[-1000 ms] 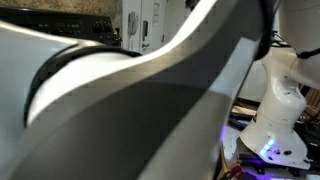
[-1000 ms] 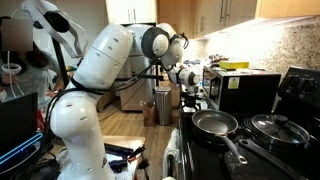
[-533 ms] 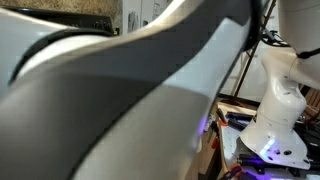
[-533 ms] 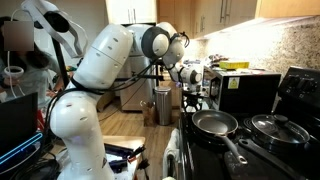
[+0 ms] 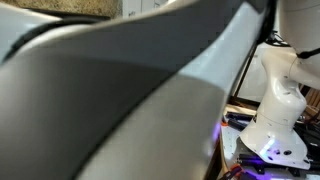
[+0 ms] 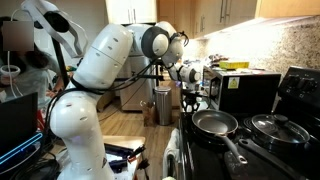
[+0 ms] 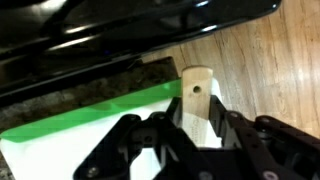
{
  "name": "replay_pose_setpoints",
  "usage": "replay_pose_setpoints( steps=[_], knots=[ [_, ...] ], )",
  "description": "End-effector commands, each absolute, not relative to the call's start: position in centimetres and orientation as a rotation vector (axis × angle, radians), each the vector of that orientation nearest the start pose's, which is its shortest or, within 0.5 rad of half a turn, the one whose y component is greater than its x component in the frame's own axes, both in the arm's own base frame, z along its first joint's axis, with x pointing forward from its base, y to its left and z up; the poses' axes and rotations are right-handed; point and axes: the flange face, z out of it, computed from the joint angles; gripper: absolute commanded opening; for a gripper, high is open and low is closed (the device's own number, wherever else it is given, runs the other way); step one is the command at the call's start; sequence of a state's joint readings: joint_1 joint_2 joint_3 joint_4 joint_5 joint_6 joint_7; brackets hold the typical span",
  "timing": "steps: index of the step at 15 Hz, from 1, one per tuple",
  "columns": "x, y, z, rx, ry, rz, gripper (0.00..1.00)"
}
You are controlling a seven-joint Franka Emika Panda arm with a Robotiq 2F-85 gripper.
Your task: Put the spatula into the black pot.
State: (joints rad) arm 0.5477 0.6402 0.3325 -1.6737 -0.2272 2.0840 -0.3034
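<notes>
- in the wrist view my gripper (image 7: 197, 125) is clamped on the spatula (image 7: 197, 85), with a dark finger (image 7: 165, 135) pressed against each side of the pale wooden strip.
- the spatula's end, with a small hole in it, sticks out just past the fingertips. it lies over the edge of a green board (image 7: 90, 120) and a wooden surface (image 7: 270, 70), and a glossy black edge (image 7: 150, 25) runs above them.
- only the wrist view shows this grip. in an exterior view the gripper (image 6: 190, 90) is small and hangs just beside the frying pan (image 6: 214, 123), near a microwave (image 6: 248, 90). i cannot make out the spatula there.
- in an exterior view the arm (image 5: 120, 100) sits against the lens and blocks nearly everything. only the white robot base (image 5: 275, 110) shows clearly.
- i can pick out the black pot to the right of the frying pan in an exterior view.
</notes>
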Motion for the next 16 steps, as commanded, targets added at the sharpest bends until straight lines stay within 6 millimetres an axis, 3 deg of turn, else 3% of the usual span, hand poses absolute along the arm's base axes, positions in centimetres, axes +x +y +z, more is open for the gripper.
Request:
replay_pose_setpoints(
  steps=[1, 7, 15, 16],
  knots=[
    [44.4, 48.0, 23.3, -2.533, -1.891, 0.311, 0.1],
    [43.7, 45.4, 26.2, -2.515, -1.896, 0.358, 0.1],
    [40.1, 42.7, 30.3, -2.406, -1.877, 0.459, 0.1],
    [39.8, 42.4, 30.5, -2.413, -1.871, 0.455, 0.57]
  ],
)
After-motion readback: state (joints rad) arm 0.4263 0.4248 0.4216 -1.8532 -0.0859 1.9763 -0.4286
